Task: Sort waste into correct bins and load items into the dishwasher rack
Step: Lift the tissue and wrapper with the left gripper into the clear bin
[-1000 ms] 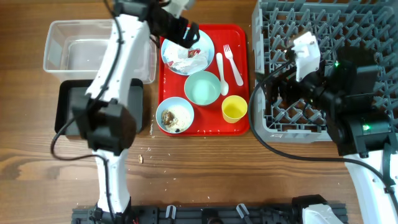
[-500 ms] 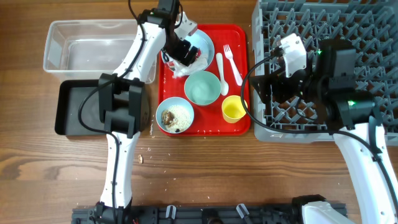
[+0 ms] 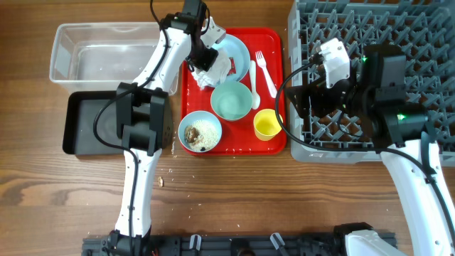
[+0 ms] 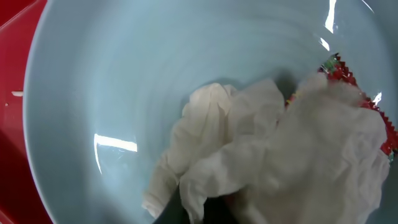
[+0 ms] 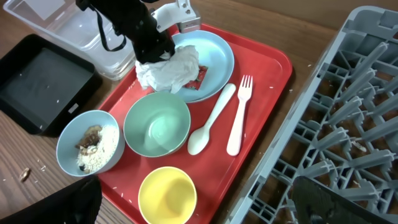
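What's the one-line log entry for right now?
left claw: at napkin on plate | right claw: open, empty, at rack edge | bowls, cup: on tray

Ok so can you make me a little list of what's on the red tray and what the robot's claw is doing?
plate: pale blue, on the red tray, holding a napkin wad and a red wrapper
left claw: down on the napkin wad, grip unclear
empty bowl: beside the spoon
other bowl: rice crumbs and brown scraps inside
cup: yellow, empty
fork: white, next to the spoon
rack: grey, right of the tray
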